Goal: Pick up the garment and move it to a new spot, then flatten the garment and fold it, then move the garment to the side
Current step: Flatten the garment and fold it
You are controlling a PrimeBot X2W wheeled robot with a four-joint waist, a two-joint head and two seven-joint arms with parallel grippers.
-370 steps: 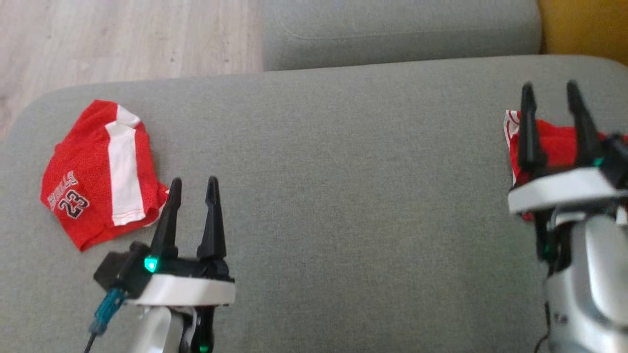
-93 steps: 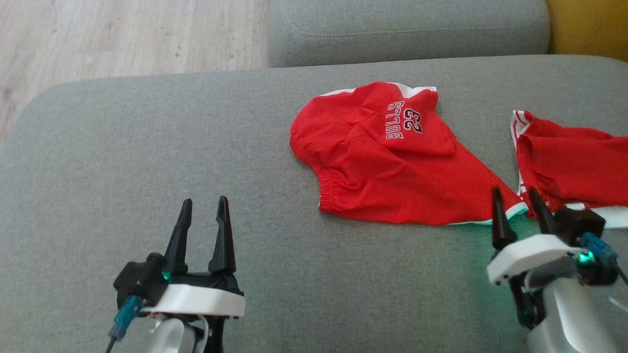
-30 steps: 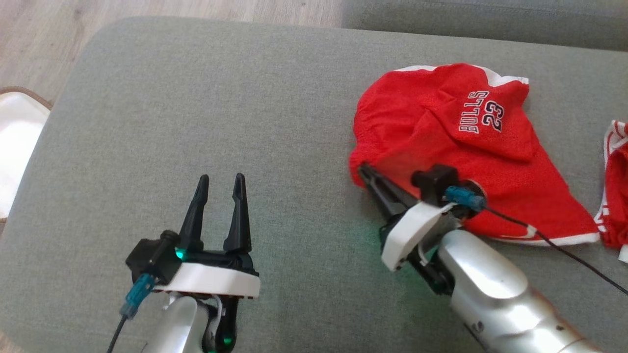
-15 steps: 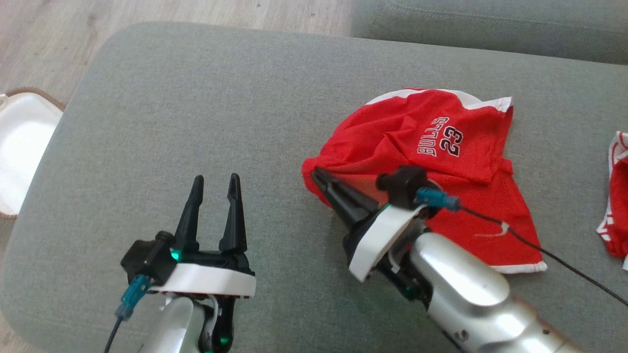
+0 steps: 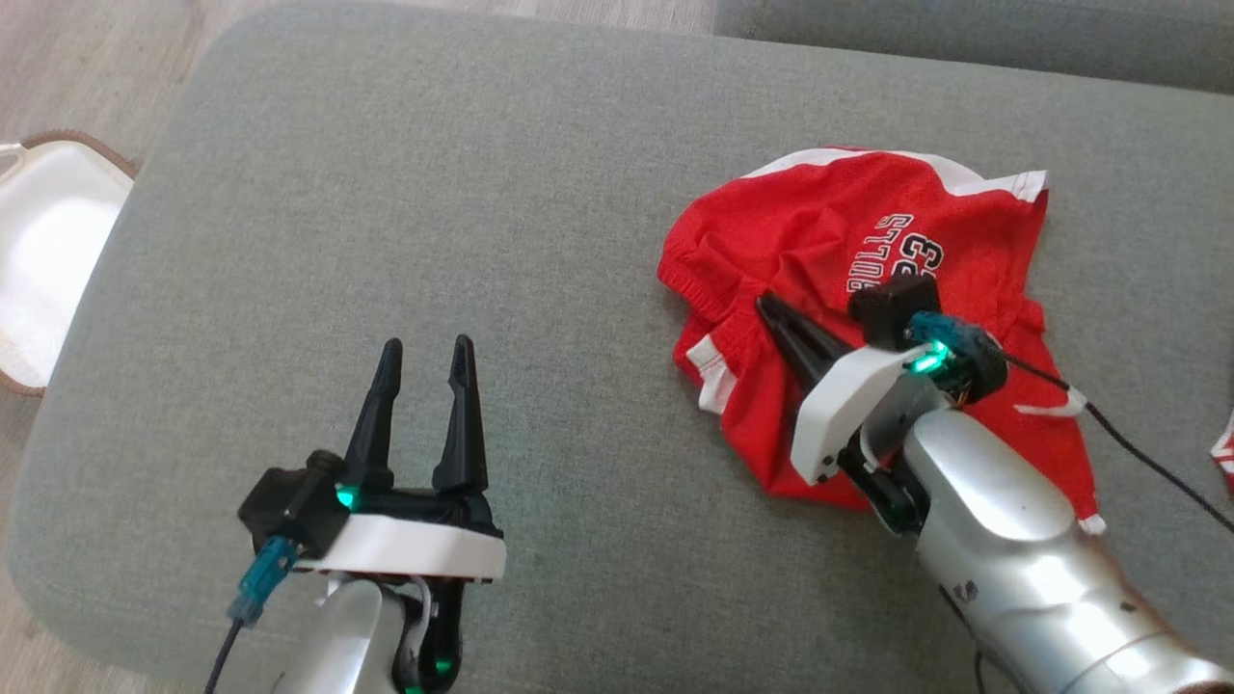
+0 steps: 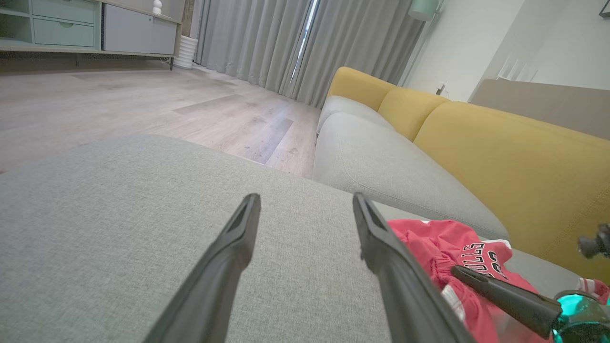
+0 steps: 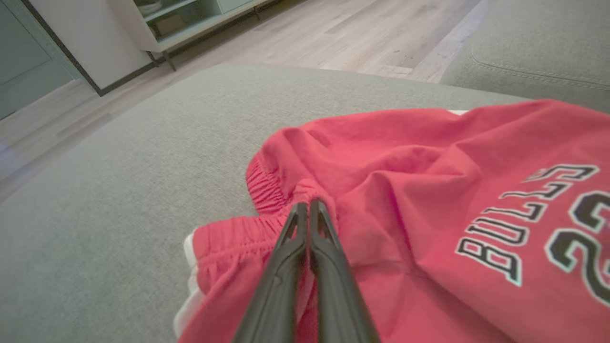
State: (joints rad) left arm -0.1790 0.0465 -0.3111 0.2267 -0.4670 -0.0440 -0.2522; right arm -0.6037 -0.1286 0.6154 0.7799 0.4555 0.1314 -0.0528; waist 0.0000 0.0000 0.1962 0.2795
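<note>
From the head view, the garment (image 5: 810, 222), a pair of red shorts with white trim, lay crumpled on the right half of the grey cushion (image 5: 482, 173). It was well apart from the left gripper (image 5: 426, 343), which hung over bare cushion near the front edge with its two dark fingers spread wide and nothing between them. The right gripper (image 5: 766, 306) lay slanted across the shorts, its tips at the gathered edge on the garment's left side, though from up there I could not tell whether it had hold of any cloth. The right wrist view settled that: the fingers were pressed tight together with a fold of the elastic waistband (image 7: 267, 186) bunched at their tips and red cloth showing in the slit between them, so it had the waistband pinched. That close view also gave the dark lettering (image 7: 524, 228) plainly, while in the head view the wrist hardware covered part of it. The left wrist view looked out low across the cushion and took in the room: a wooden floor (image 6: 143, 100), grey curtains (image 6: 267, 43), a pale cabinet (image 6: 66, 28), and a yellow sofa back (image 6: 500, 157) behind the shorts. The head view added a white tray (image 5: 43, 241) with a brown rim on the floor off the cushion's left end, and a scrap of another red cloth (image 5: 1224, 451) at the right edge.
</note>
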